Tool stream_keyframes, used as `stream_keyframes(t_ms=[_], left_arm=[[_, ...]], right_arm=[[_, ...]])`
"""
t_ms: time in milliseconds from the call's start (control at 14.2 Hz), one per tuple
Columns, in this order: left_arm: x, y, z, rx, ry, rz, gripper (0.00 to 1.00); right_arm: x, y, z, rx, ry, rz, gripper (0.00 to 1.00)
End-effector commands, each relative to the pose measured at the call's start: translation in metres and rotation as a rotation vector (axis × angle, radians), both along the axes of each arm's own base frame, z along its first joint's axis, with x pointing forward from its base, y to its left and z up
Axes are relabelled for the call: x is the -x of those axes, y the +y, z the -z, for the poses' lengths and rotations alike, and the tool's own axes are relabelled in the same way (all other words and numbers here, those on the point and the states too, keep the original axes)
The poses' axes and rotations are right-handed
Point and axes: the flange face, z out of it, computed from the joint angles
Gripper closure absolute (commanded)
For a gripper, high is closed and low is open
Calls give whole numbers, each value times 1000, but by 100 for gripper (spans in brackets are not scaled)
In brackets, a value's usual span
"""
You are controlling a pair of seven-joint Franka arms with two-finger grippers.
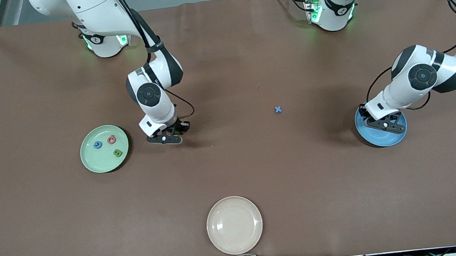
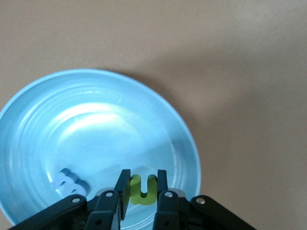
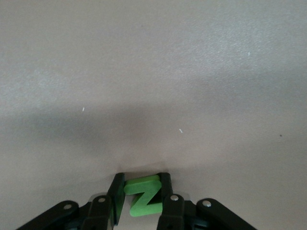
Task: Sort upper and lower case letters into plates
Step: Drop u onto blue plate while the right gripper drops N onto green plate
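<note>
My left gripper [image 1: 385,125] hangs over the blue plate [image 1: 381,139], shut on a yellow-green letter U [image 2: 143,189]. A pale blue letter [image 2: 69,182] lies in that blue plate [image 2: 57,139]. My right gripper [image 1: 166,138] is down at the table beside the mint green plate [image 1: 104,148], shut on a bright green letter Z [image 3: 143,197]. The mint plate holds three letters: a blue one [image 1: 97,145], a pink one [image 1: 111,139] and a green one [image 1: 118,153]. A small blue letter x [image 1: 278,109] lies on the mat between the two arms.
A cream-beige plate [image 1: 234,225] sits near the front edge of the table, in the middle. A brown mat [image 1: 233,174] covers the whole table.
</note>
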Motion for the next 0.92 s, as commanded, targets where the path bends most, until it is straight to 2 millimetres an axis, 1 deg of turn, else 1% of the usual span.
stream_keyframes(t_ms=[0,141,211,282,352,422,563,634,704,774,845], left_arm=[[7,1,-1,-45,-7,38,96],[8,3,1,-55,-11,44,96],[8,2,4,-47,-7,40,96],[8,1,4,-49,-11,47,96],[7,1,5,-57,-16,54,95],[8,2,11,-58,-18,61,94],[7,4,15,-65,-24,73,94],[8,4,17,-67,-21,73,94],[8,-1,21,-63,-15,81,93],[9,1,28,-70,-7,76,92],[9,0,31,-73,-3,78,91]], right_arm=[[-8,-21,-3,-9,2,43,98],[-23,-43,-18,-19,9,60,98],[-30,-57,-23,-17,30,63,98],[-39,-67,-31,-22,33,72,98],[-49,-81,-38,-28,38,76,99],[-60,-99,-49,-34,47,55,99],[-84,-140,-70,-46,91,11,99],[-95,-167,-75,-48,120,-17,99],[-104,-193,-78,-55,121,-44,99],[-108,-220,-76,-61,122,-89,99],[-112,-249,-75,-69,115,-116,99]])
